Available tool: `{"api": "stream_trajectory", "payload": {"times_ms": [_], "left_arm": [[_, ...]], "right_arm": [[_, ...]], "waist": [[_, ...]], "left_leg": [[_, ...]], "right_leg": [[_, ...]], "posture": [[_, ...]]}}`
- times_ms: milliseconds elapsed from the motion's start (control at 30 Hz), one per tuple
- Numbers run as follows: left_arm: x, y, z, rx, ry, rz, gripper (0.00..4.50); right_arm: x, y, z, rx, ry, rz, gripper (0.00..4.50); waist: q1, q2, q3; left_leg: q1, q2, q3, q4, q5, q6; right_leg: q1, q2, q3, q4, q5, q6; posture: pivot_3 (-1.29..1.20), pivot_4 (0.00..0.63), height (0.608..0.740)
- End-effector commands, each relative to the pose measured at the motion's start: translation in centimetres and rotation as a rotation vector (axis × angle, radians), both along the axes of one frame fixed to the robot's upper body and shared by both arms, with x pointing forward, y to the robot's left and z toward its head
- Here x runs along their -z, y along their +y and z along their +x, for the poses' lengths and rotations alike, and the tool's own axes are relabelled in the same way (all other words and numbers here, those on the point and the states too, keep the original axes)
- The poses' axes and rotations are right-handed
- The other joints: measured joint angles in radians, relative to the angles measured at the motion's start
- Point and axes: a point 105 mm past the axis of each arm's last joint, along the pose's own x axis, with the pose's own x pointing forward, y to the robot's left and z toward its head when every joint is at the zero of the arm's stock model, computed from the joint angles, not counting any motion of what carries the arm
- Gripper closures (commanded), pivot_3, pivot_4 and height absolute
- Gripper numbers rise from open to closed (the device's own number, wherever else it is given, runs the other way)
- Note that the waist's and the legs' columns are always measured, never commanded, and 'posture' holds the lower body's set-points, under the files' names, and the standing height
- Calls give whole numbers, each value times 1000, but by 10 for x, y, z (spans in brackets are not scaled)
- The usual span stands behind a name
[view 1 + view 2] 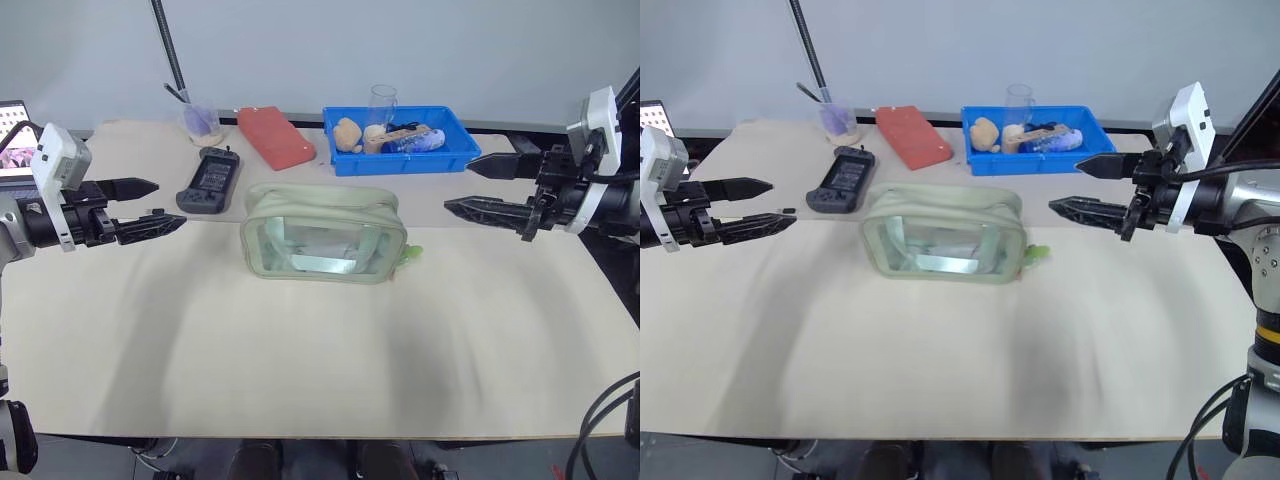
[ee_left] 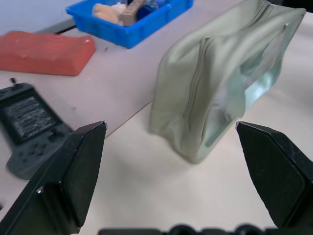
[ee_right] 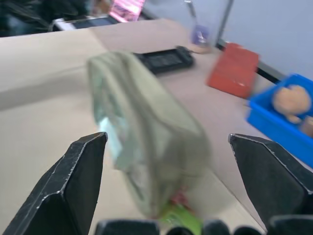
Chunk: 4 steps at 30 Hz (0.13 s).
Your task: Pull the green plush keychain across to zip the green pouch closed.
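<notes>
Here the pale sage-green boxy pouch with clear plastic sides [image 1: 323, 234] stands upright in the centre of the frame on the beige tabletop [image 1: 300, 370], its long axis running left to right across the picture, the zipper seam along its top. The small lime-green fuzzy plush keychain [image 1: 411, 254] lies at the pouch's right end, low by the tabletop, pointing out to the right.

The left hand [image 1: 150, 205] hangs at the left edge of the frame, its two black fingers spread wide and empty, well apart from the pouch. The right hand [image 1: 470, 185] hangs at the right edge, fingers likewise wide apart and holding nothing.

The left wrist view looks along the zipper seam at the pouch's end; the right wrist view catches the keychain [image 3: 178, 215] with a bit of pink-red cord beside it.

Behind the pouch, toward the top of the frame, sit a dark handheld game console [image 1: 209, 180], a red oblong block [image 1: 275, 137], and a blue plastic tray [image 1: 445, 155] holding tan lumps. Nothing stands between either hand and the pouch.
</notes>
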Motion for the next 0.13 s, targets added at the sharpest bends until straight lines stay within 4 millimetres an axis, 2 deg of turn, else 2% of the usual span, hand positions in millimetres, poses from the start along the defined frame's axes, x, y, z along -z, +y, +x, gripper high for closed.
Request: {"api": "stream_trajectory", "payload": {"times_ms": [33,133], "left_arm": [[-20,1,0,-10,-96,28,0],[-23,3,4,-19,-128,20,0]], "right_arm": [[-9,-7,1,60,-77,1,35],[-9,-9,5,90,-90,10,35]], "waist": [[2,0,0],[-1,0,0]], "left_leg": [[0,-1,0,0,0,0],[-1,-1,1,0,0,0]], "right_leg": [[0,-1,0,0,0,0],[-1,-1,0,-1,1,0]], "posture": [[0,150,740],[0,150,740]]}}
